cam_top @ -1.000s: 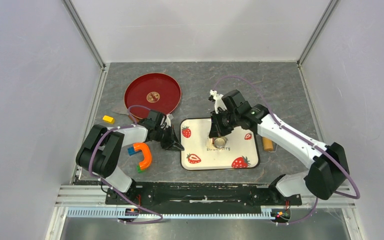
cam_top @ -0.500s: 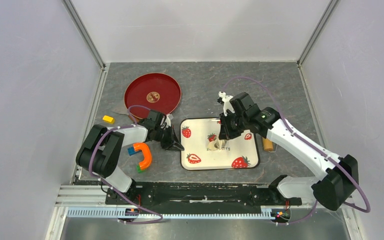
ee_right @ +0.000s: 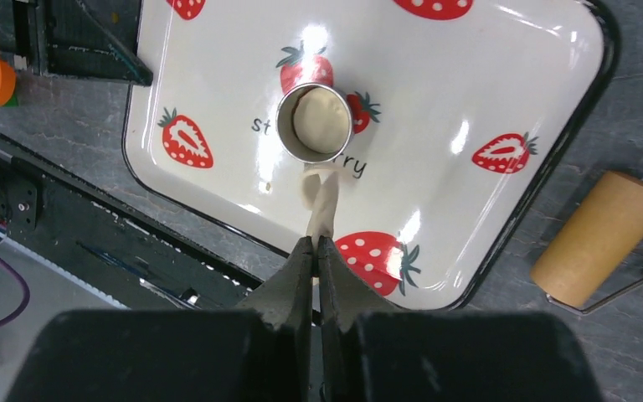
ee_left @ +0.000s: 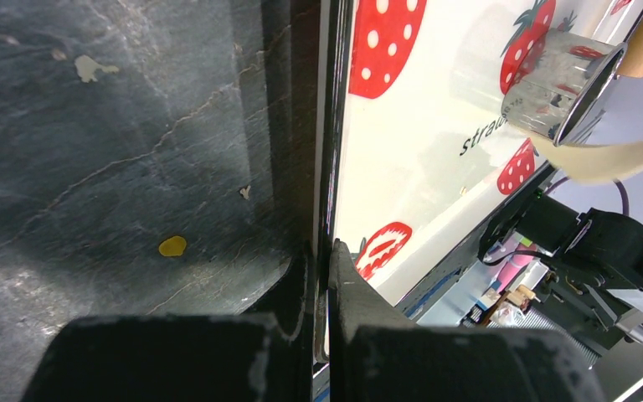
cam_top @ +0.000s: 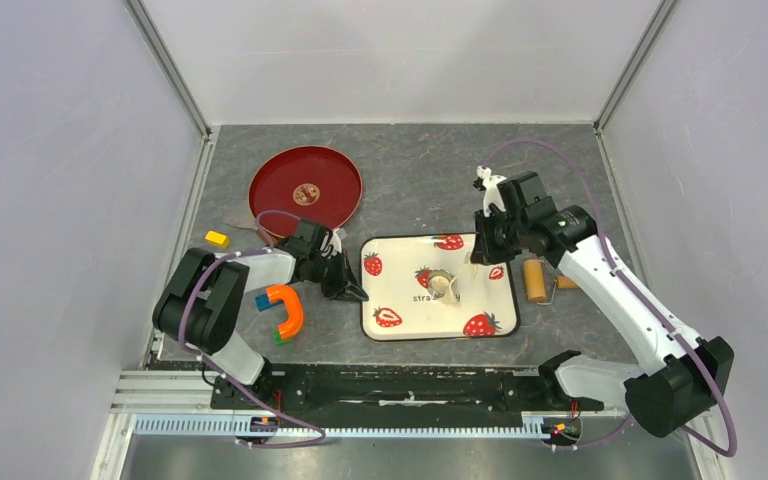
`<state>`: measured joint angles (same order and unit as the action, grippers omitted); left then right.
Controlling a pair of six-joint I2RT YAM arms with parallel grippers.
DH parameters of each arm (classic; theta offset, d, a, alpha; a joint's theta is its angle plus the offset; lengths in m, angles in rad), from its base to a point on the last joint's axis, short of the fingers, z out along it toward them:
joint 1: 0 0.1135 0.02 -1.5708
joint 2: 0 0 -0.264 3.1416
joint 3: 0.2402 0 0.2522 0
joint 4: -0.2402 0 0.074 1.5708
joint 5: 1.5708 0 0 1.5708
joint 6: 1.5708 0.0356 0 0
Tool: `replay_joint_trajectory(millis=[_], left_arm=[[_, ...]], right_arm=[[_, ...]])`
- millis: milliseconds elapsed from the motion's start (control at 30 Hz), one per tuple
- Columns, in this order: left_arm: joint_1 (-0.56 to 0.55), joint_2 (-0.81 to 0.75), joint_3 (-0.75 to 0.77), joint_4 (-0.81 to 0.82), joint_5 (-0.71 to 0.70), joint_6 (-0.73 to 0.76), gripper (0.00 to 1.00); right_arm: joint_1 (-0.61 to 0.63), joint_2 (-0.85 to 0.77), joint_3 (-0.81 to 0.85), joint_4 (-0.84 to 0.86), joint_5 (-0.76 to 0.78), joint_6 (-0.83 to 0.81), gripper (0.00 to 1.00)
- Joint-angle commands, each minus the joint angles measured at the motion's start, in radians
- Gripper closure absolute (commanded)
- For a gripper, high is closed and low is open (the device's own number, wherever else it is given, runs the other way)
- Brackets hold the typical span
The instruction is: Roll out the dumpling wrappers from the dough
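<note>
— Where's the dough (ee_right: 325, 201)?
— A ragged strip of it hangs pinched in my right pincer (ee_right: 316, 243), over the strawberry tray (ee_right: 486, 75), just beside the metal ring (ee_right: 283, 126).
— And the wrapper (ee_right: 318, 117)?
— Round, lying inside that ring. My left pincer (ee_left: 325, 251) is clamped on the tray's left rim. The wooden roller (ee_right: 599, 234) lies on the desk (ee_right: 636, 84), right of the tray.

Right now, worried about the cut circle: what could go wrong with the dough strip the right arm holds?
The dough strip in the right fingers ends against the metal ring; if stuck there, pulling could shift the ring and spoil the disc inside.
The thin strip could tear and fall on the tray.
The left fingers pinch only the tray's rim and might slip.
</note>
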<state>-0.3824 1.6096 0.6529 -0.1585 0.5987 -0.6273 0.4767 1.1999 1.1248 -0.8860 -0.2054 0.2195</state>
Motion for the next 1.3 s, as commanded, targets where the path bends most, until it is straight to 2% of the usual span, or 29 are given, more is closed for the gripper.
replay_joint_trajectory(millis=[0,333,600,800,1033,1200,1267], left_arm=[[-0.002,0.067,-0.034,-0.061,-0.191,0.068,0.98],[-0.002,0.068,-0.032,-0.061,-0.189,0.070,0.98],[-0.002,0.069,-0.031,-0.061,-0.188,0.070,0.98],[-0.001,0.070,-0.030,-0.061,-0.186,0.072,0.98],[-0.002,0.078,-0.030,-0.056,-0.182,0.074,0.98],[-0.002,0.085,-0.030,-0.050,-0.173,0.075,0.98],[-0.002,0.085,-0.028,-0.050,-0.171,0.075,0.98]], right_arm=[[-0.048,-0.028,0.076,-0.025,0.014,-0.042,0.95],[-0.099,0.002,0.136,-0.046,0.043,-0.058,0.95],[-0.128,0.044,0.039,0.047,0.067,-0.069,0.92],[-0.157,0.141,-0.036,0.154,0.091,-0.082,0.92],[-0.194,0.288,-0.039,0.276,0.105,-0.099,0.90],[-0.207,0.419,-0.005,0.299,0.115,-0.129,0.85],[-0.209,0.457,-0.001,0.303,0.130,-0.135,0.78]])
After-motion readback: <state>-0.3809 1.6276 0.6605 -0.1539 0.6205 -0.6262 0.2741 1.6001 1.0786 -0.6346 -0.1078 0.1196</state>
